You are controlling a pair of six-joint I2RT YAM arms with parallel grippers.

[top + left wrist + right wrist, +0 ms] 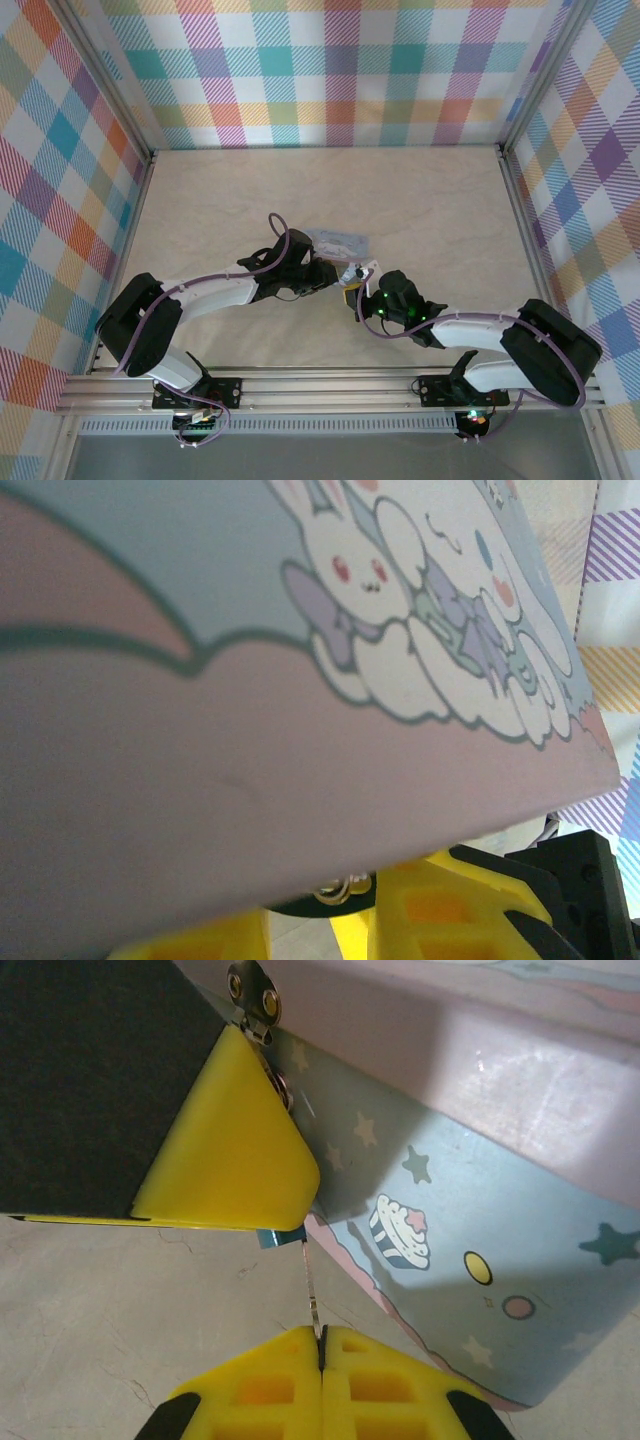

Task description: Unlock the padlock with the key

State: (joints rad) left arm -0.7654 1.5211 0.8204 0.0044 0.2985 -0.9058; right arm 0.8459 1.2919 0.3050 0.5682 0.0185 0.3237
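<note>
The right end effector point(322, 1345) clamps the key point(311, 1290); aim its tip straight into the padlock point(268, 1238), seemingly pinched by the narrow left end effector point(335, 920).

counter point(430, 200): pale cream surface with faint crackle lines | edges: plaid walls point(330, 70) on left, far and right sides; aluminium rail point(330, 385) along the near side | on it: pale blue tin point(338, 240) with cartoon print, near the middle, tilted | contact: cannot tell whether the tin's lower corner touches the surface
</note>
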